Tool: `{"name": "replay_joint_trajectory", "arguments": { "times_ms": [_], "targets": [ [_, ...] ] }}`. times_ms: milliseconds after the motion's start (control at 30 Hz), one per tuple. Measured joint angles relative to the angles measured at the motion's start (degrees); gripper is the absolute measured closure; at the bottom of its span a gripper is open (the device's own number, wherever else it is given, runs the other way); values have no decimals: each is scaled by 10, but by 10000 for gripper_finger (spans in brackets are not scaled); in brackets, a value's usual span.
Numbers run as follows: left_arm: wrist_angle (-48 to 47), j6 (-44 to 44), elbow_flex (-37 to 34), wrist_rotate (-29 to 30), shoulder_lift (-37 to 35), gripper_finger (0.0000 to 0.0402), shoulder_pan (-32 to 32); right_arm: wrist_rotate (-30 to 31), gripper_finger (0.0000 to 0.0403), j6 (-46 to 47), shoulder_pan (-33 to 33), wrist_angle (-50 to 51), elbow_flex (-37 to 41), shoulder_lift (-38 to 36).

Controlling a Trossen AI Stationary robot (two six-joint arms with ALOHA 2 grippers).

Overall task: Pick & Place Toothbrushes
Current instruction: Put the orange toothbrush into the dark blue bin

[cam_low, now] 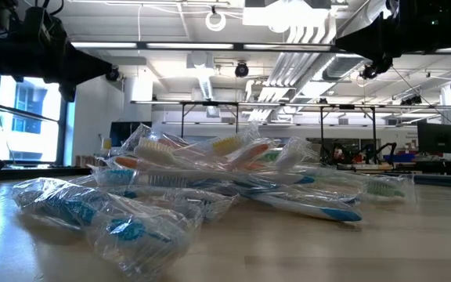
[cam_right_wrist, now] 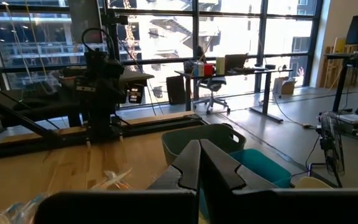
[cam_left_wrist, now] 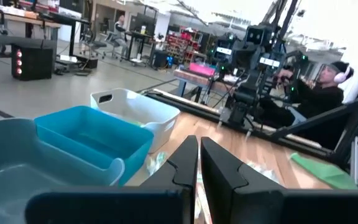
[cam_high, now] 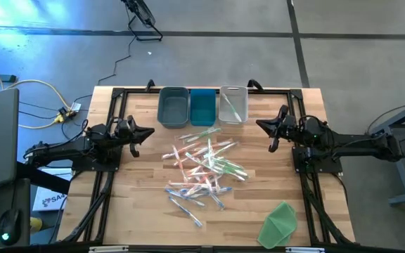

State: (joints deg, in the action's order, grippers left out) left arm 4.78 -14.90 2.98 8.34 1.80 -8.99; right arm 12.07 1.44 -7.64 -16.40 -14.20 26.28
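Observation:
Several toothbrushes [cam_high: 202,165] in clear wrappers lie loosely heaped on the middle of the wooden table, with pink, blue and green among them; the low view shows the heap [cam_low: 210,184] close up. My left gripper [cam_high: 150,132] hovers shut over the table's left part, pointing level toward the middle, its fingers [cam_left_wrist: 199,146] holding nothing. My right gripper [cam_high: 260,125] hovers shut over the right part, facing it, its fingers [cam_right_wrist: 199,149] likewise holding nothing. Both stand clear of the heap.
Three bins stand in a row at the far edge: grey-blue [cam_high: 174,107], blue [cam_high: 202,107] and white [cam_high: 233,105], the white one with a pale stick-like thing inside. A green cloth-like sheet [cam_high: 280,223] lies at the near right. A seated person [cam_left_wrist: 328,93] shows beyond the table's right side.

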Motion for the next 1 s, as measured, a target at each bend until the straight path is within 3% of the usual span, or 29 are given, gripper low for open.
{"name": "replay_joint_trajectory", "arguments": {
  "times_ms": [333, 733, 1000],
  "targets": [
    [26, -21, 0, -11, 50, 382, 0, 0, 401, 2, 0, 0, 0, 0],
    [133, -12, 1, -25, 213, 382, 10, 0, 401, 3, 0, -1, 0, 0],
    [109, 81, 93, 9, 321, 382, 66, 0, 401, 5, 0, -16, 0, 0]
  ]
}}
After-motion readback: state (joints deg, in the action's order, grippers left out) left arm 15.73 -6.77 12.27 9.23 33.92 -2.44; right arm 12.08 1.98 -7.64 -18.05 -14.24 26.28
